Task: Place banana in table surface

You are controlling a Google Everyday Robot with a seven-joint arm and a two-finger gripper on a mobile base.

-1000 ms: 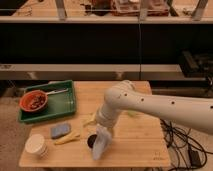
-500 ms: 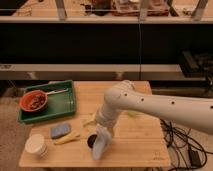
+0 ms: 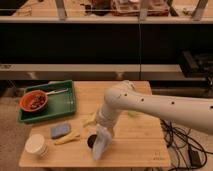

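Note:
The banana is a slim yellow fruit lying flat on the light wooden table surface, just in front of the blue-grey sponge. My gripper hangs down from the white arm over the middle of the table, a little to the right of the banana and not touching it. A small dark round object sits right by a grey plastic bag's left side.
A green tray at the back left holds a red bowl and a utensil. A white cup stands at the front left corner. A yellowish item lies by the arm. Cables lie on the floor to the right.

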